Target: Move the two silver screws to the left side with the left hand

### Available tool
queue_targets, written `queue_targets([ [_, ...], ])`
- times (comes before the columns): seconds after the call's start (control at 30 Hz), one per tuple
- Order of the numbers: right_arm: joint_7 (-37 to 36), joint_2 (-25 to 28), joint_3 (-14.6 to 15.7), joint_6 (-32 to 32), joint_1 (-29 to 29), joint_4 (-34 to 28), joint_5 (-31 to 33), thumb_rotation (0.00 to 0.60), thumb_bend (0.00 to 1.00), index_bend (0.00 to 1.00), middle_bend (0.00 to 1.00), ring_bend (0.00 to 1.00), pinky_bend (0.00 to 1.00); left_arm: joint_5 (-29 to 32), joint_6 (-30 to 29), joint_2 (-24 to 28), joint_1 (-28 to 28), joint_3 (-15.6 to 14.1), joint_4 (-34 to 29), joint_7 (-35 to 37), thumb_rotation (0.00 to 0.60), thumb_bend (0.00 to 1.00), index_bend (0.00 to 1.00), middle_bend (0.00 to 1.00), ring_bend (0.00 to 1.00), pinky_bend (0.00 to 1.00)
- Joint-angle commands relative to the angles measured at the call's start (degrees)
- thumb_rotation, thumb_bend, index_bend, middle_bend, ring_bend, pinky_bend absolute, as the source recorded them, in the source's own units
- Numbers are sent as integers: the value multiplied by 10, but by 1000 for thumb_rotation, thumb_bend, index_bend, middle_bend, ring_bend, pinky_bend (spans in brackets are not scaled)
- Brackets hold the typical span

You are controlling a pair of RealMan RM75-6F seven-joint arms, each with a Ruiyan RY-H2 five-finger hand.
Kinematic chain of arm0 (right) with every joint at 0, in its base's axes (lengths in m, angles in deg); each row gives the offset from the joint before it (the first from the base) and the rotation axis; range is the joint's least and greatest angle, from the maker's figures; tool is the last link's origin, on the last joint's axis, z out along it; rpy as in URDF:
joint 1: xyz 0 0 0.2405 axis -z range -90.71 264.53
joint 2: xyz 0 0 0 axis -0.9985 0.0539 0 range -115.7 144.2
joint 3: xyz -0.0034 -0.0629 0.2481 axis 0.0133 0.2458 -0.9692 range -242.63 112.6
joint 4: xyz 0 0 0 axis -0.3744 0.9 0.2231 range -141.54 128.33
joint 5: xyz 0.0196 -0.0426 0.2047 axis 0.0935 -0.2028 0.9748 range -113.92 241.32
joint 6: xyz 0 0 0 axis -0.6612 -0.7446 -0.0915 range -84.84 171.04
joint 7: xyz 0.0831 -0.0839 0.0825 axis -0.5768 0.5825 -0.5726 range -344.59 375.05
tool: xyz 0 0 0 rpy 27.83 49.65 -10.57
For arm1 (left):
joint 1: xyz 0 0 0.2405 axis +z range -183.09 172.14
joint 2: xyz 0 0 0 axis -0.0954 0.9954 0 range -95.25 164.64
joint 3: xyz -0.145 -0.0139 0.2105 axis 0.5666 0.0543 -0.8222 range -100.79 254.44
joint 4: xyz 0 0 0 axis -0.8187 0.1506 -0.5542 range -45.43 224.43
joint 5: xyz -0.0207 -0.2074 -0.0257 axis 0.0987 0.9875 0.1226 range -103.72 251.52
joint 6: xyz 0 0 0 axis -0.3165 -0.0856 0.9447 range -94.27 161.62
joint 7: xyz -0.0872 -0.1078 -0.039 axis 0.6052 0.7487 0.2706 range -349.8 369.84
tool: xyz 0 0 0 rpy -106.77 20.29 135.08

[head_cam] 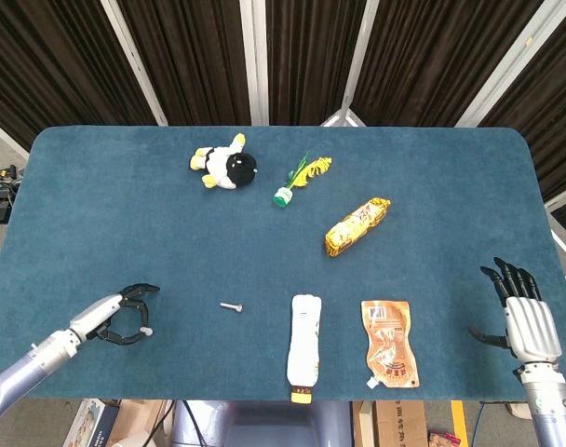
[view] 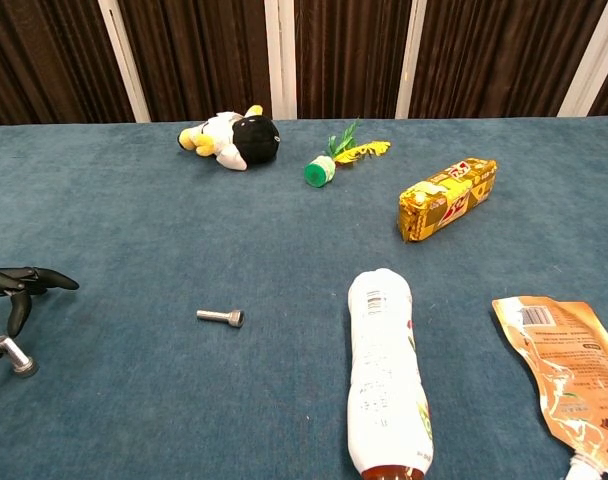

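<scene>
A staged robot-testing room: dark curtains [head_cam: 208,56] behind a blue felt-covered table [head_cam: 432,168] of oddments.

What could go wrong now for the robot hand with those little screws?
The first screw lies tilted by the left robot hand's fingertips, near the table's front edge; being round, it might roll off or get dragged as the hand pulls away. The second screw is small and lies flat on the soft cloth, so the fingers could slip and nudge it toward the white bottle.

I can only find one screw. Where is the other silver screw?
The other silver screw lies at the far left edge of the chest view, on the blue table beside the left hand's fingertips.
</scene>
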Motion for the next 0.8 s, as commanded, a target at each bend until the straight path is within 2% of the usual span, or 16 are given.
queue_targets([
  [0.03,-1,1,0,1,0,0,0,600,113,161,67,18,0,-2,-2,3,-1,-3,-2,2,600,420,534,71,0,0],
  [0.27,-1,1,0,0,1,-1,1,600,113,161,68,18,0,-5,-6,10,-2,-10,-3,2,600,420,513,61,0,0],
  [0.4,-1,1,-1,-1,1,-2,2,600,113,160,68,18,0,-6,-13,16,-1,-12,-4,8,600,412,442,47,0,0],
  [0.53,-2,0,-2,-4,2,-3,1,600,113,160,67,18,0,-1,-45,33,4,-2,-16,3,600,398,402,40,0,0],
  [0.6,-3,1,-2,-6,3,-4,0,600,113,160,68,18,0,12,-72,53,9,18,-28,-28,600,397,398,38,0,0],
  [0.8,-2,1,-1,-6,3,-5,-1,600,112,161,67,18,0,38,-91,102,7,57,-113,-152,600,396,394,39,0,0],
])
